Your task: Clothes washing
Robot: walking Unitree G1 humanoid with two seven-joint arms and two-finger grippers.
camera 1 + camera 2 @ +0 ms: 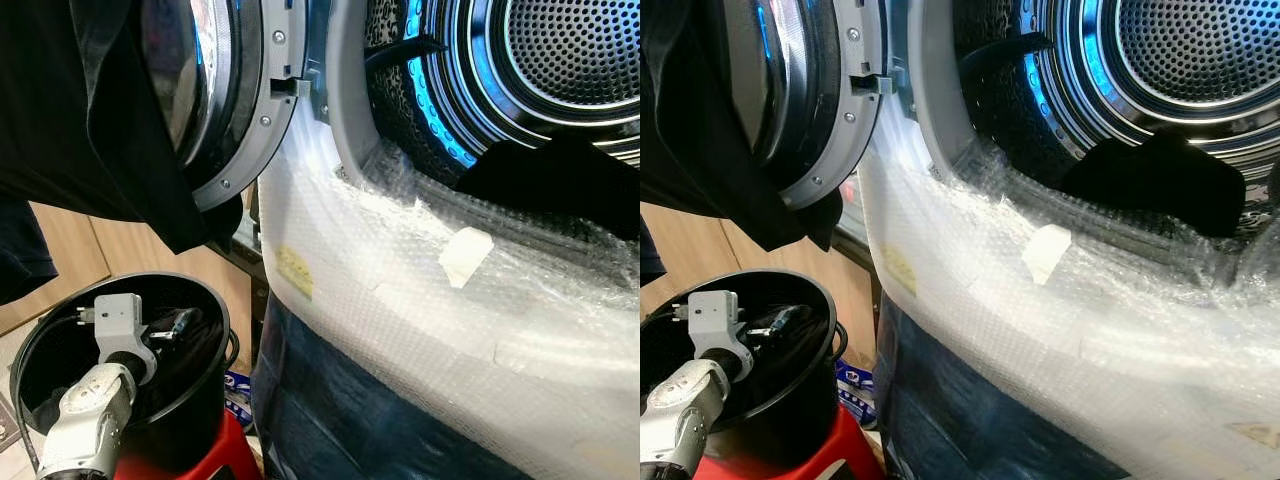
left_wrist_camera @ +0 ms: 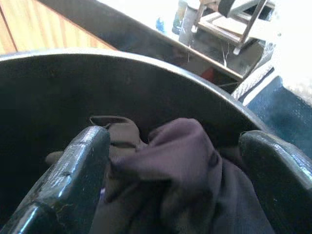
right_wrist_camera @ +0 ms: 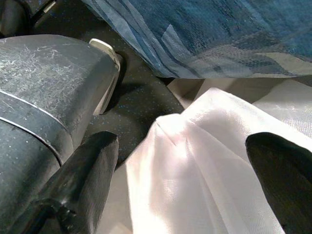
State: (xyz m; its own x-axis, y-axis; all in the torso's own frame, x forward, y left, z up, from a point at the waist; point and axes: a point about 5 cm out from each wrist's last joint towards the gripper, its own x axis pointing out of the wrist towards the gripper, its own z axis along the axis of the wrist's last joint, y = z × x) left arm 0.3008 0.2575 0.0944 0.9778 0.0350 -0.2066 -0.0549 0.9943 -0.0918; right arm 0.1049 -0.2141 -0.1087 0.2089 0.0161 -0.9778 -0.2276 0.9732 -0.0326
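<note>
From the head, the washing machine (image 1: 430,330) stands wrapped in bubble film, its round door (image 1: 215,90) swung open with a black garment (image 1: 90,110) draped over it. Inside the drum (image 1: 1180,50) lies a dark piece of clothing (image 1: 1170,180) just behind the lip. Beside the machine, below the door, a black bucket (image 1: 205,400) sits on something red, and the left arm reaches down into it.

The left wrist view looks into that bucket — the left gripper (image 2: 180,170) hangs with its fingers spread wide on either side of crumpled dark, purplish-brown clothes (image 2: 180,165), not closed on them.

The right wrist view shows the right gripper (image 3: 195,180) gaping just as wide over a pale white sheer cloth (image 3: 204,165) — gripping nothing — with blue fabric (image 3: 219,29) beyond.
</note>
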